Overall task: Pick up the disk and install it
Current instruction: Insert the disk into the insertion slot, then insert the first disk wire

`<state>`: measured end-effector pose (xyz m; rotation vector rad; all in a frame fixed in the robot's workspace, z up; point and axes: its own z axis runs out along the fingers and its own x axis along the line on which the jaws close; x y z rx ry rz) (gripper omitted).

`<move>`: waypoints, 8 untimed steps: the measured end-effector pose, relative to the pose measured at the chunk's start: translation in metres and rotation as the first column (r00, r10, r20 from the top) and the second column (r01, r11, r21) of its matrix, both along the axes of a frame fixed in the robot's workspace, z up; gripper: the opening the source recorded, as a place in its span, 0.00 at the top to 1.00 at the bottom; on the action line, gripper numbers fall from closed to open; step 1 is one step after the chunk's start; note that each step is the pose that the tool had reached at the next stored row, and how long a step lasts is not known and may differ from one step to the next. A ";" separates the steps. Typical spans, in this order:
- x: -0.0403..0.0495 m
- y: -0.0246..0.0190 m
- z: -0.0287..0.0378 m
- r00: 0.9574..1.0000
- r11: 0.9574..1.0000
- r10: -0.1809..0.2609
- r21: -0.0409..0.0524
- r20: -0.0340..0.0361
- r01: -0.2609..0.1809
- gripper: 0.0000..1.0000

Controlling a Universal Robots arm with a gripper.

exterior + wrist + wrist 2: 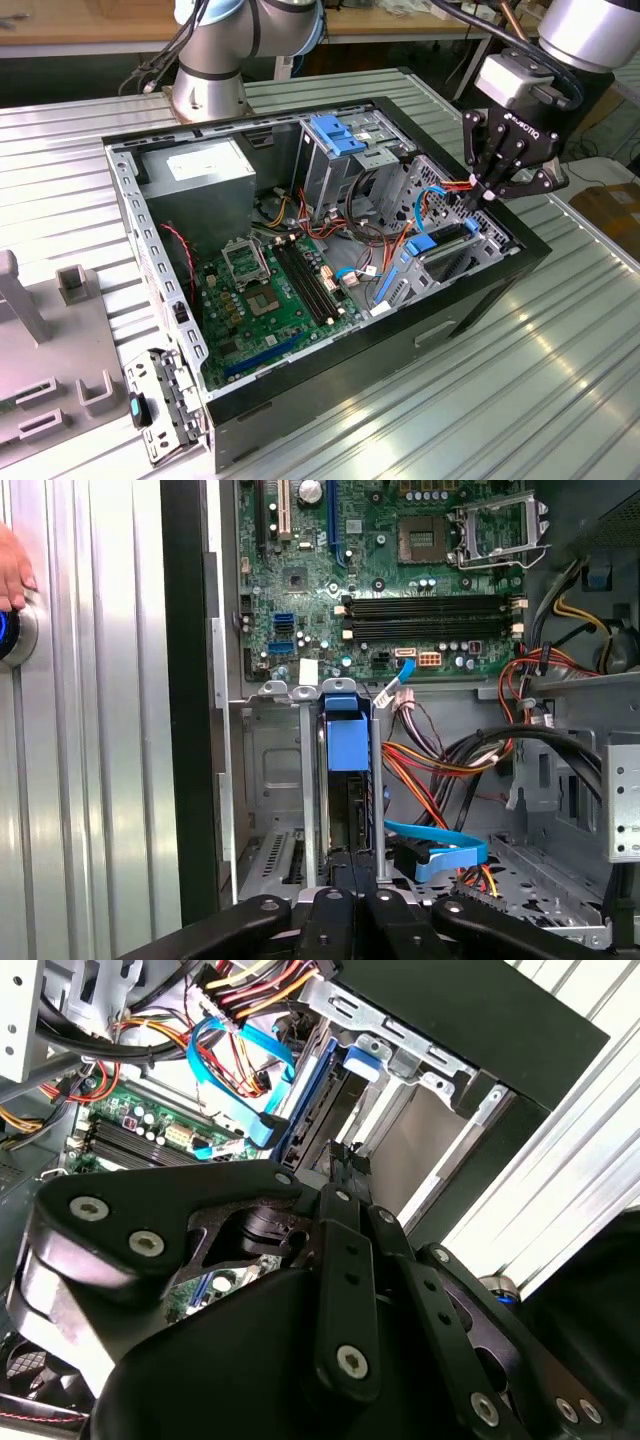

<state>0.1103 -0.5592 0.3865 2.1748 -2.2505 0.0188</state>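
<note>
Install step, I judge: the disk [349,780] stands on edge in the bay [268,770]. My gripper [350,872] is pinched closed at its edge. Seating calls for a straight push.

The arm's base [208,75] stands at the far side in the exterior view, and a silver-grey link [592,28] comes in at that view's upper right. Below it the wrist [515,82] carries the black gripper [487,190], which points steeply downward. Its fingers [508,150] are drawn together, tips pressed against each other. In both wrist views the finger bars [340,1260] [330,920] fan out from the palm and converge to one narrow point.
</note>
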 end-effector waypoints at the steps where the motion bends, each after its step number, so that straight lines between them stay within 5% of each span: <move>1: 0.0001 0.0000 0.0000 1.000 1.000 0.000 0.000 0.000 0.000 0.89; 8: 0.0005 0.0000 -0.0001 1.000 1.000 0.000 0.000 0.000 0.000 0.89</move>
